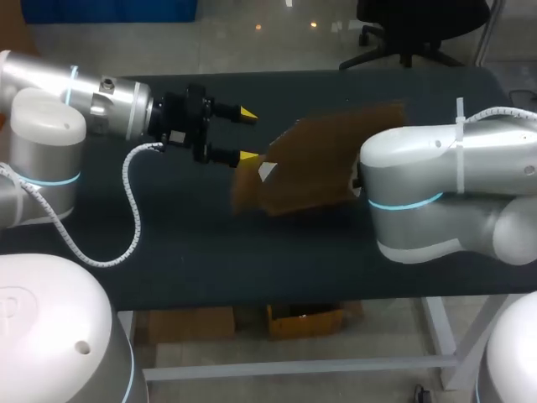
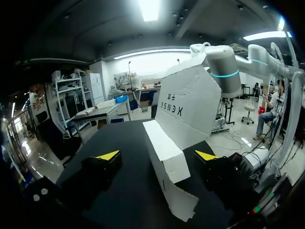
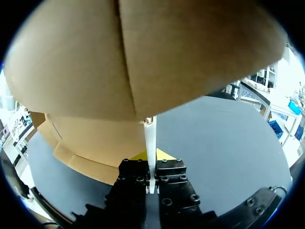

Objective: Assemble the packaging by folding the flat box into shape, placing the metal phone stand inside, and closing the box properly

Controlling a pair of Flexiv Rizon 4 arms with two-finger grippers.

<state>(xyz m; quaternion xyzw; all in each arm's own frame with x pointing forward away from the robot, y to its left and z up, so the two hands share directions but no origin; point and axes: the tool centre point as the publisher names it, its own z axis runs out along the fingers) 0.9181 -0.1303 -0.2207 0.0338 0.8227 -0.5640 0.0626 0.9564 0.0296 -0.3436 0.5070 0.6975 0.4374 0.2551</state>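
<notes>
While the box is up out of flat and partly opened, none of the later steps shows as done

Box: brown cardboard, held tilted over the middle of the table, a little toward its right edge. The panels stand at angles to one another, and one crease runs across the broad face in the right wrist view. The flaps at the end facing your left arm hang loose and nothing is tucked. My judgement is that folding is begun and well short of finished. I cannot tell whether the lowest flap rests on the table.

Your right gripper is clamped on the thin edge of one panel, a finger pressed to it from each side, and it carries the box. In the head view your right arm hides that hold.

Your left gripper has its fingers spread wide and points at the box's loose end. In the left wrist view the nearest flap lies between the two fingers, and I make out no contact on either. It holds nothing.

The phone stand is not seen in any view. Insertion and closing are both left, and you will have to locate the stand first.

The table has a dark, matte covering out to its edges. A white coiled cable from the left arm loops over the table near its left edge.

Nothing from the room reaches over the table or touches your arms
</notes>
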